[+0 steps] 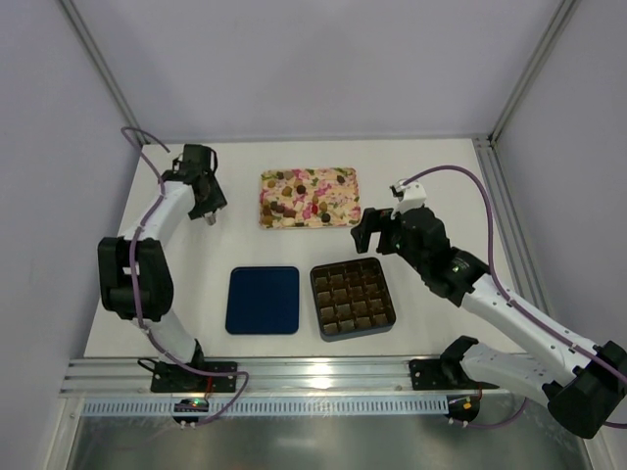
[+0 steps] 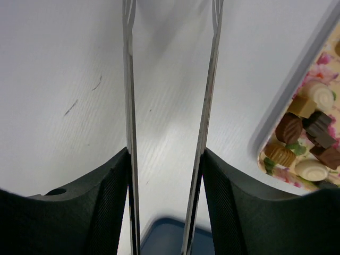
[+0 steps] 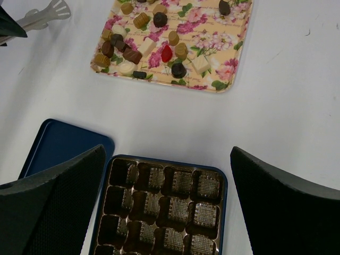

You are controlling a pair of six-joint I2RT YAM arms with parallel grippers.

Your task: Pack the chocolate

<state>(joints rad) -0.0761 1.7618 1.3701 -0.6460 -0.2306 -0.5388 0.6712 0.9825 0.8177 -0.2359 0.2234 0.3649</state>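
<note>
The chocolate [image 1: 294, 206] lies as several small brown, tan, whitish and red pieces on a floral tray [image 1: 338, 176] at the back of the table. My left gripper [image 1: 206, 211] hovers left of the tray, part open, holding a pair of metal tongs [image 2: 129, 106]. The tongs' two thin blades run forward along the inner faces of its fingers, with nothing between them. The tongs' flat tip [image 3: 50, 11] shows in the right wrist view. My right gripper [image 1: 370, 230] hangs open and empty above the far edge of the dark box [image 1: 316, 294], whose cells are empty.
A blue lid [image 1: 263, 300] lies flat to the left of the box. The tray's pale rim [image 2: 287, 90] and a few chocolates [image 2: 289, 127] appear at the right of the left wrist view. White walls enclose the table on three sides.
</note>
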